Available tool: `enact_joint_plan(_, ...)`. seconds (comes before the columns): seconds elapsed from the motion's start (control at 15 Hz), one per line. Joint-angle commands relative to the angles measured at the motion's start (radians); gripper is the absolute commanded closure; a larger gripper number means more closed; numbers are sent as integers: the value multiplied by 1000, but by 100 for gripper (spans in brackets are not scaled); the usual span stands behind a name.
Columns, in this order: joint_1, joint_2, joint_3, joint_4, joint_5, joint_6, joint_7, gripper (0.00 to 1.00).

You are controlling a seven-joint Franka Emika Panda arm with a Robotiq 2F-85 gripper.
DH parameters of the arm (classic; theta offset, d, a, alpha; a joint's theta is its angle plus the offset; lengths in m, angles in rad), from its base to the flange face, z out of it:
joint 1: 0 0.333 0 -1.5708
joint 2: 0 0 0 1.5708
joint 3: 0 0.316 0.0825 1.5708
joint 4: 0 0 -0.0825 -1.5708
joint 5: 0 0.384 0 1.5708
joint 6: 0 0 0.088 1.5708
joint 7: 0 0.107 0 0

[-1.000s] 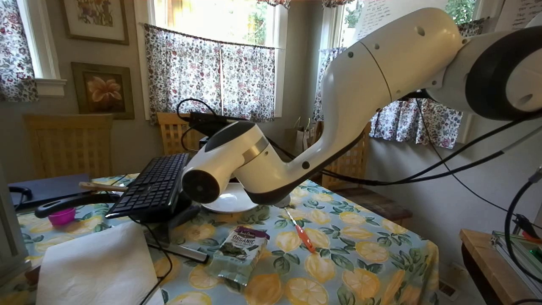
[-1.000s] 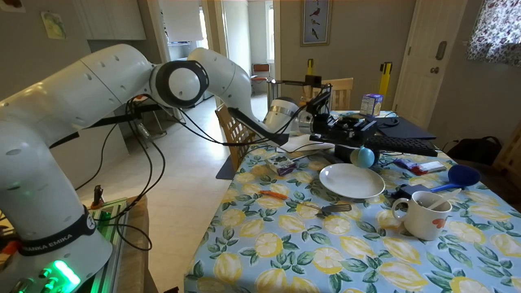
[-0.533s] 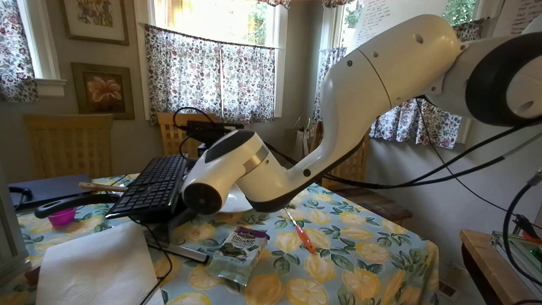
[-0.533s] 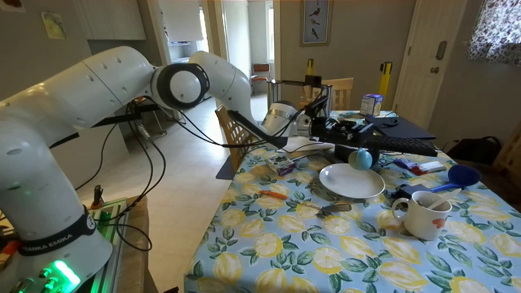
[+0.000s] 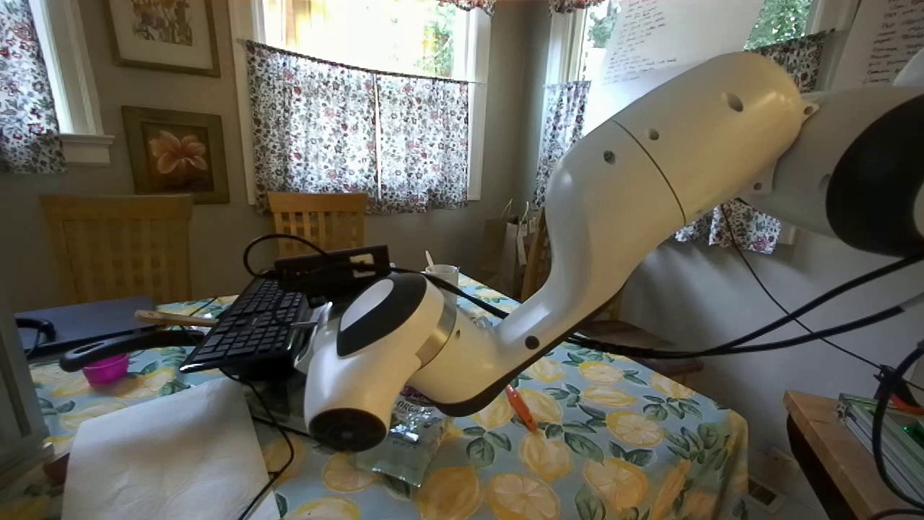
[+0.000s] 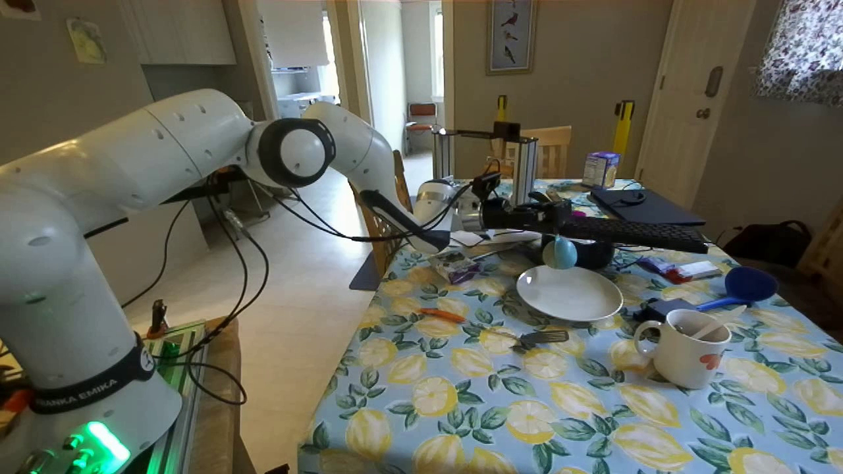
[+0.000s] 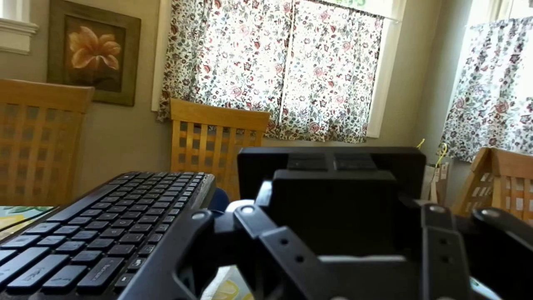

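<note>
We observe the gripper [image 6: 562,219] grasping a light-blue rounded object [image 6: 560,253]; the heart-printed white mug [image 6: 685,359] contains a slanting pale utensil [image 6: 719,322].

Keyboard [image 7: 118,225] close beside hand [image 6: 561,224], open air above, plate [image 6: 571,296] lower, clearance hard to judge

On the lemon-patterned table [image 6: 461,421], a white mug [image 6: 681,352] stands upright, a pale utensil [image 6: 719,322] leaning out of it; a blue ladle [image 6: 751,285] lies near. An orange-handled spatula [image 6: 544,337] lies well apart from the mug, a packet [image 6: 454,267] near its handle. In an exterior view a pink cup [image 5: 106,370] sits near a white sheet [image 5: 170,455]; wooden chairs [image 5: 115,245] stand below a flower picture [image 5: 177,154] and flowered curtains [image 5: 314,130].
</note>
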Motion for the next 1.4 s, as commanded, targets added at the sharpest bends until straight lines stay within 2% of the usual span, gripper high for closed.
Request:
enact_joint_plan(0.0,-23,-13,15,0,-11,-23,-14,67)
enact_joint_plan(0.6,-120,-80,73,-47,45,11,106,67)
enact_joint_plan(0.67,-130,-80,85,-48,48,36,113,67)
enact_joint_plan(0.73,-152,-64,110,-39,63,106,51,67)
enact_joint_plan(0.8,-163,-60,122,-34,82,140,47,67)
enact_joint_plan(0.93,-162,-76,118,-52,84,178,132,67)
enact_joint_plan(1.0,-173,-63,126,-41,100,206,86,67)
enact_joint_plan(1.13,-163,-108,107,-79,89,197,189,67)
enact_joint_plan(1.33,-165,-125,107,-92,95,196,236,67)
